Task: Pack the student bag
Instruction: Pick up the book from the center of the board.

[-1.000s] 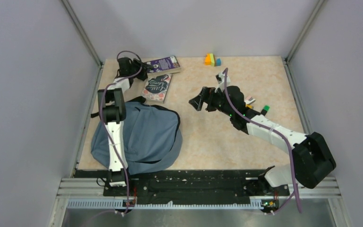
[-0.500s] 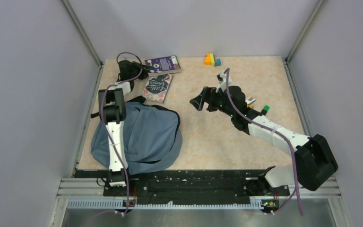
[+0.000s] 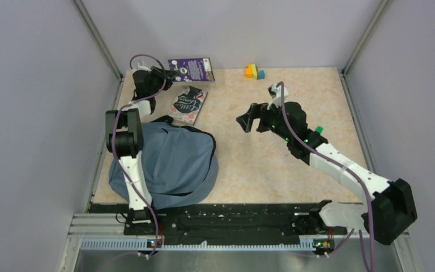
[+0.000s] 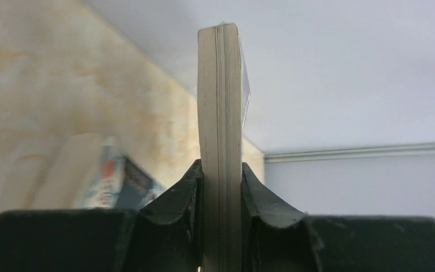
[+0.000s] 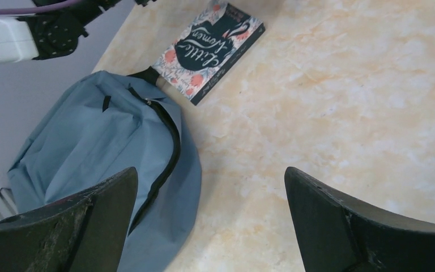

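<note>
Near edge first: the student bag [image 3: 170, 164] lies slumped on the left side of the table [image 3: 260, 170], right by the left arm's base. A dark zip runs across it, but I can't tell if the mouth is actually open.

IMO the step in hand is getting the gripped book back over to that bag. Tips: come in low, aim along the zip line, and don't let go til it's over the fabric, bc a paperback held by one edge can sag or swing.

Mid table, the right gripper [image 3: 248, 122] hovers w/ jaws spread wide and nothing in them. It's pointed at the bag and the Little Women book [image 3: 188, 106], which lies just beyond the bag's top.

Far left corner, the left gripper [image 3: 157, 78] is pinching the purple paperback [image 3: 191, 69], pads on both covers, and the book looks lifted. The coloured blocks [image 3: 254, 71] sit at the far edge, well apart.
</note>
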